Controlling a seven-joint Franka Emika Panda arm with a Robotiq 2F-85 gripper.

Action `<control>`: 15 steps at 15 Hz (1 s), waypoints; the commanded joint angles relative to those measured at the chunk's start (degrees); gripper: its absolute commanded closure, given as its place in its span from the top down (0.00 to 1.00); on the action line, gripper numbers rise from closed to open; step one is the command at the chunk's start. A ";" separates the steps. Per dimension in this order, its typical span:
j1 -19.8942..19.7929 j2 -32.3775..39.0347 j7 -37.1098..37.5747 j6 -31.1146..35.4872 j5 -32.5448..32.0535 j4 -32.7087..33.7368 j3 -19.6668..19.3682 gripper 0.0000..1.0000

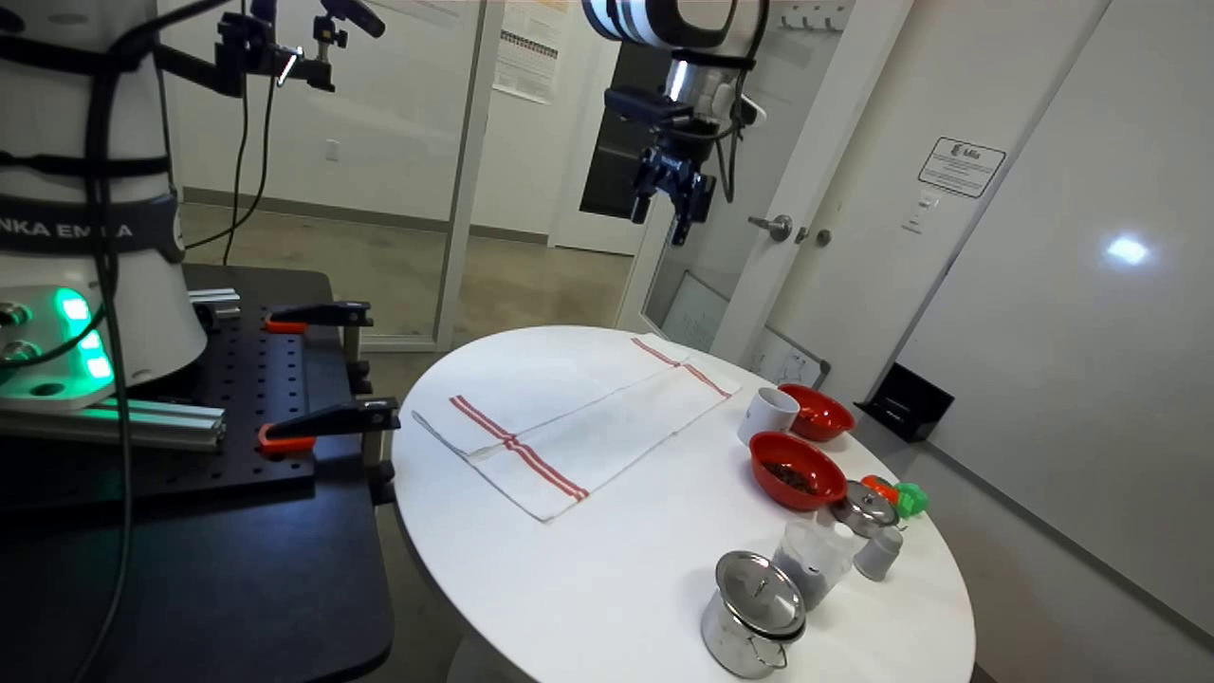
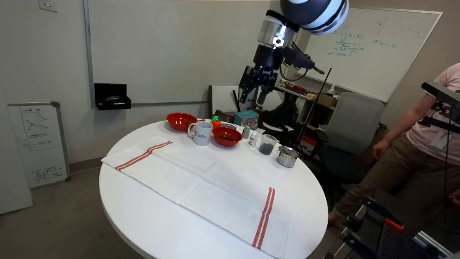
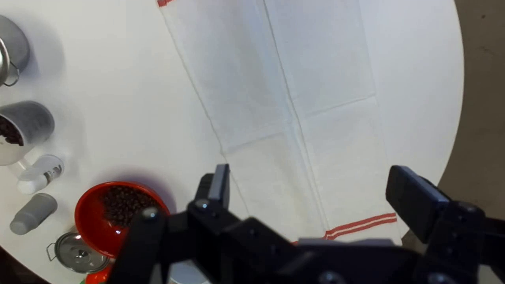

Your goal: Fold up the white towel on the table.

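White towel (image 2: 201, 189) is lying flat on the round table (image 2: 143, 212), and the gripper (image 2: 253, 98) hangs well above it, the two clearly apart. In the wrist view the towel runs lengthwise between the two fingers (image 3: 406, 201), one end going off the top of the view and the other partly hidden behind the gripper's body. Those fingers are spread wide, which shows in all three views.

Arm (image 2: 309, 16) reaches in from the top edge in both exterior views, wrist bent so the gripper points down, with a slight lean in those views.

Towel itself looks pretty smooth, basically a long strip with a pair of red stripes across each end. There's a line down its whole length, and the stripes jog a bit where they hit it. Also a faint crease crossing it around the middle. Can't tell how many layers it's in, tbh.

The mug (image 2: 202, 133) and a red bowl (image 3: 91, 221) of dark beans (image 3: 125, 205) sit near one long side, and the lidded pot (image 2: 287, 157) is further round by the table's edge, well apart from the towel.
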 commanded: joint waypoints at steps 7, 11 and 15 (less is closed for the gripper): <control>-0.84 17.68 -0.75 -4.96 -3.39 17.65 -2.03 1.00; -0.90 15.81 0.04 -1.88 -2.57 13.93 -1.83 1.00; -0.89 15.44 1.11 1.18 -2.27 12.41 -2.02 1.00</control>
